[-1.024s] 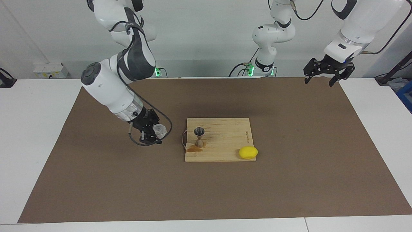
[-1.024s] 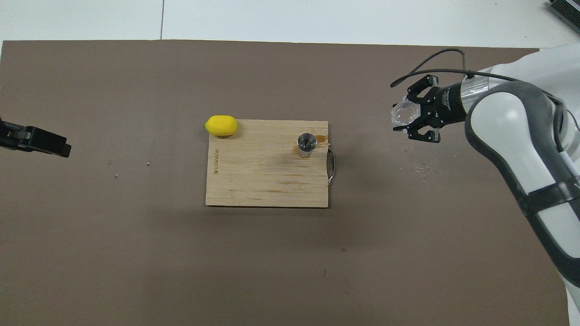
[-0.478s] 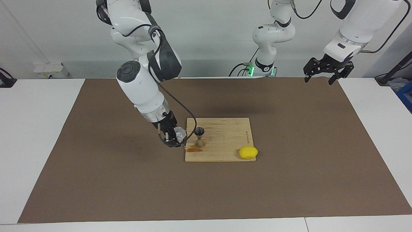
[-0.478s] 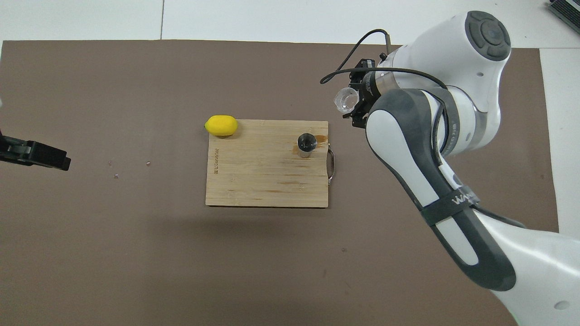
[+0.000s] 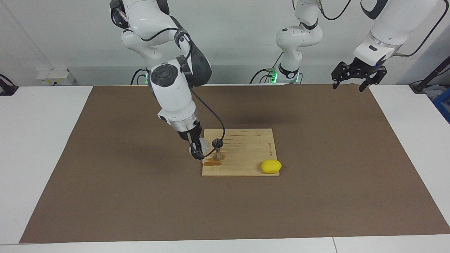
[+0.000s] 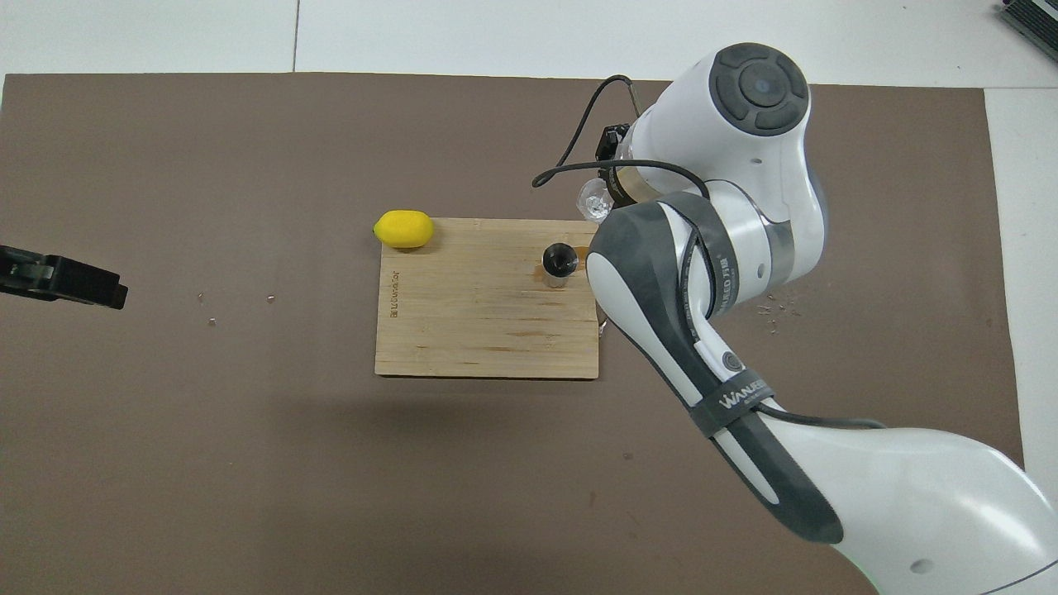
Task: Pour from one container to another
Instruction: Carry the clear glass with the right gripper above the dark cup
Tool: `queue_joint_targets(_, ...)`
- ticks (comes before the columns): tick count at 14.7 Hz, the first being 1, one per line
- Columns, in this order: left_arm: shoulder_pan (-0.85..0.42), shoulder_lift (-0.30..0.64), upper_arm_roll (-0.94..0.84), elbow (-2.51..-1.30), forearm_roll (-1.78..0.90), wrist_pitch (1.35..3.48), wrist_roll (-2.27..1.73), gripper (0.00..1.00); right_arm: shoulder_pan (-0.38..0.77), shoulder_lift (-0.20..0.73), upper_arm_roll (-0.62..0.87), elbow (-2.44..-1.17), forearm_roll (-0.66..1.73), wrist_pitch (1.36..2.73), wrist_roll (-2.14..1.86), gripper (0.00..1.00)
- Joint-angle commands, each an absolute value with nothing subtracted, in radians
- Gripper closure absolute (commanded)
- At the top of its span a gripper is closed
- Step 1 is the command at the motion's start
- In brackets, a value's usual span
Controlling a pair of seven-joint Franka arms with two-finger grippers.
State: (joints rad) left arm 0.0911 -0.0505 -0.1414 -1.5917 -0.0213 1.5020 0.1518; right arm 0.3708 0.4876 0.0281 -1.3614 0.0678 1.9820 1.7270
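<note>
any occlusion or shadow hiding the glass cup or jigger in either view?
Overhead view: the right arm's own links cover most of its end effector, but most of the glass cup shows; the steel jigger is unobstructed. Facing view: the cup shows in the right end effector, but a black cable loop crosses the jigger's rim. The arm's soft shadow falls on the mat.

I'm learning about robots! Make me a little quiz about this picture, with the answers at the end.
1. True or false: the small shiny steel hourglass jigger stands on the wooden cutting board.
2. Which gripper holds the small clear faceted glass cup? A) left gripper B) right gripper
3. Fill in: the yellow lemon sits at the board's ____.

Key: 1 true; 2 B; 3 corner.
</note>
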Motion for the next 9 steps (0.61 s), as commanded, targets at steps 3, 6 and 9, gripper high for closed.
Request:
queue_joint_targets(3,0.097,-0.075,-0.141,-1.621,-0.008,1.519,0.149,0.00,0.417,0.532,0.028,-1.324,-0.008,1.962,1.756,1.00)
queue_joint_targets(6,0.095,-0.077,-0.141,-1.621,-0.008,1.519,0.149,0.00,0.423,0.528,0.028,-1.335,-0.049,1.960,1.758,1.00)
queue_joint_targets(9,0.097,-0.077,-0.141,-1.621,-0.008,1.519,0.149,0.00,0.433,0.523,0.026,-1.356,-0.087,1.956,1.756,1.00)
